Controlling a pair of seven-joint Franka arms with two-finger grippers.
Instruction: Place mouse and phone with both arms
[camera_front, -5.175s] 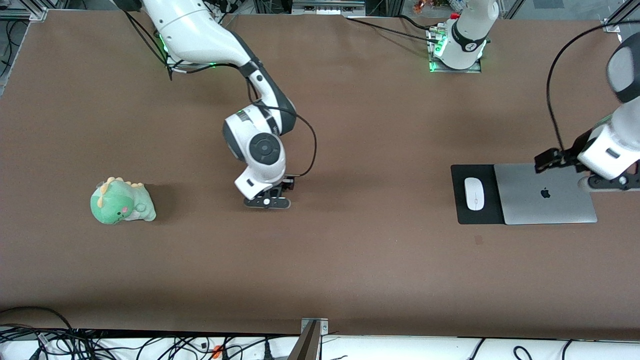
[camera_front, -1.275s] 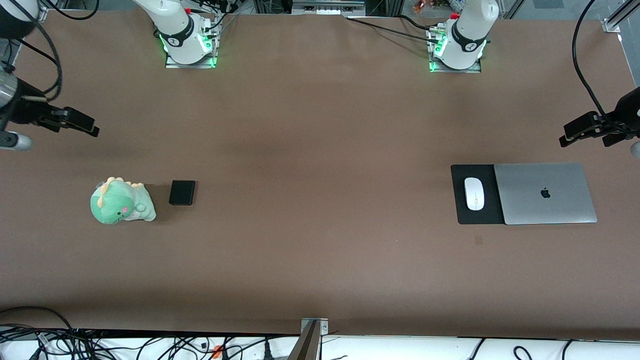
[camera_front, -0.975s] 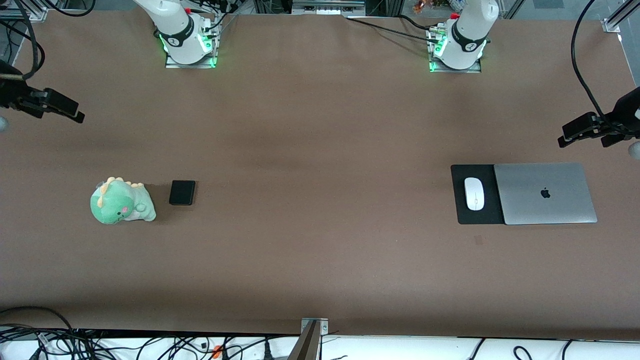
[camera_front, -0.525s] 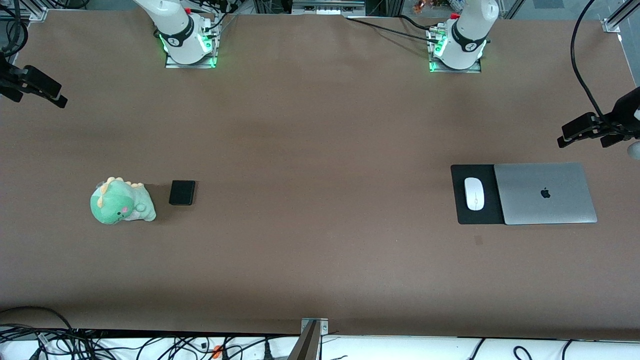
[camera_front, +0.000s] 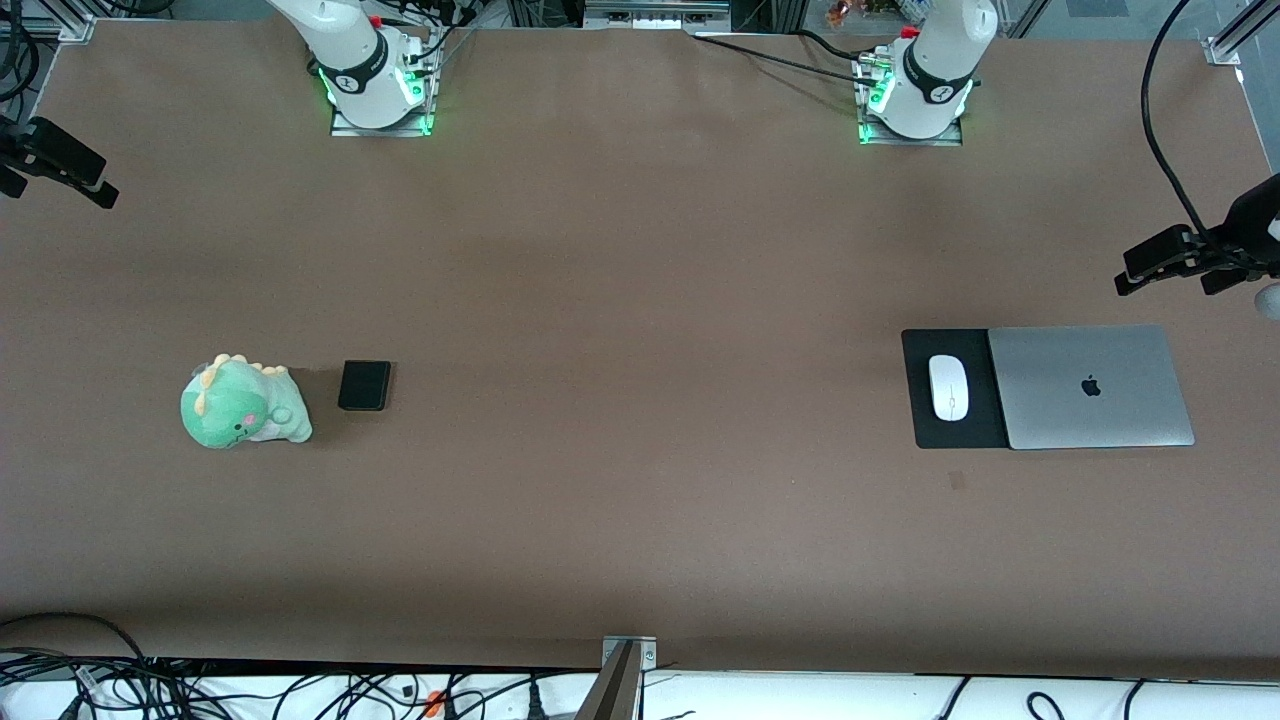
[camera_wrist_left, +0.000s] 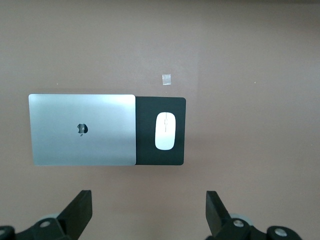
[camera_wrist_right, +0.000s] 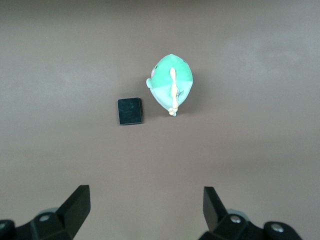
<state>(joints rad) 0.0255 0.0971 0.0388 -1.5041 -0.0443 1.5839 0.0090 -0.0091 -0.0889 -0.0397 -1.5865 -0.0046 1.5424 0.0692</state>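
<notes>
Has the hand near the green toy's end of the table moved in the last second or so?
Yes. The right hand has drawn up and away from the green dinosaur toy, toward the table's edge; the phone lies beside the toy.

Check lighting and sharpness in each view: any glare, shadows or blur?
Front view: even light, sharp, soft shadow beside the plush dinosaur. Left wrist view: mild sheen on the laptop, mouse crisp. Right wrist view: dimmer, phone clear, no blur.
</notes>
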